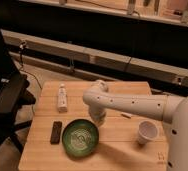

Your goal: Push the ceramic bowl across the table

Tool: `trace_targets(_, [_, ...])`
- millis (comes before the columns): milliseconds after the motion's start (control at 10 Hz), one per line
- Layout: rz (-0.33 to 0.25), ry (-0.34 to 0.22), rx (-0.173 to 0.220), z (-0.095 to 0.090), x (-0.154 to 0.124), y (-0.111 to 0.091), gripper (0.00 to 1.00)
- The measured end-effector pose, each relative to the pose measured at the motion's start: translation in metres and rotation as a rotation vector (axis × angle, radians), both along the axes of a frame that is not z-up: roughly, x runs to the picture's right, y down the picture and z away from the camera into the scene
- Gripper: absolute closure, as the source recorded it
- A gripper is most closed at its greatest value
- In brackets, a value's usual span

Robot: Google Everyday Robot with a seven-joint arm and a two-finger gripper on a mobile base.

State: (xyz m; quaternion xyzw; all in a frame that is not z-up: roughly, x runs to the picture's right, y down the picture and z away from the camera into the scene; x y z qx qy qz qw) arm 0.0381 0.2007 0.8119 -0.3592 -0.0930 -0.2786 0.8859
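Cannot make out the white gripper [100, 119] clearly: blurred, pointing down just behind the glossy dark green ceramic bowl [80, 136]. Cannot identify the small pale sliver [126, 115] nearby. Light wooden plank desk [112, 155]: near right corner hidden behind the robot's white body [184, 135].

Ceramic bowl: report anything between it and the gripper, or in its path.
The gripper hangs by the ceramic bowl's upper-right rim, nothing between. A dark object lies beside its left rim; a white cup stands farther right.
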Motion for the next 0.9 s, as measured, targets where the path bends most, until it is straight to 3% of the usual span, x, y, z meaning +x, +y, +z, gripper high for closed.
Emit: trace_targets(900, [-0.019, -0.029, 0.000, 0.0004, -0.0084, 0.0011, 1.00])
